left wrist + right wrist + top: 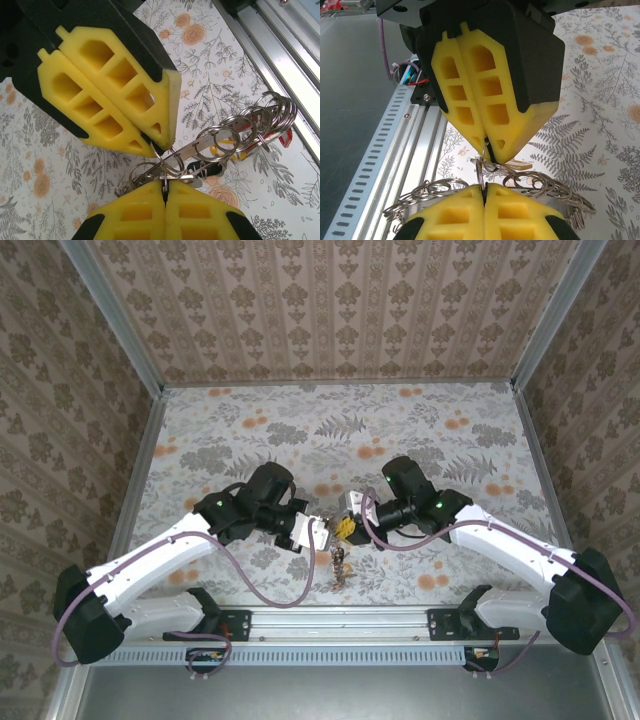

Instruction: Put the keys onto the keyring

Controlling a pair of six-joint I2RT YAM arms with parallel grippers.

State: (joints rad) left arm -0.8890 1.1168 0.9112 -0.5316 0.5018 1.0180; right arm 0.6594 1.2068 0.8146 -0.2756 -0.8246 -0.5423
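My two grippers meet tip to tip well above the front middle of the table, both shut. In the left wrist view my left gripper (164,185) pinches a thin edge of a flat grey key (200,179). Just above it my right gripper (159,146) nips a thin wire ring, apparently the keyring (161,159). A string of several silver split rings (235,132) with more keys, and with red (286,139) and yellow (222,147) tags, trails to the right. In the right wrist view my right gripper (484,189) is shut on that upright ring (479,174), under my left gripper (489,152).
The bunch of keys (340,562) dangles between the arms, above the floral tablecloth (330,430). An aluminium rail (340,620) runs along the near edge, close behind the bunch. Patterned walls (330,300) close in the back and both sides. Purple cables (265,590) loop beside the arms.
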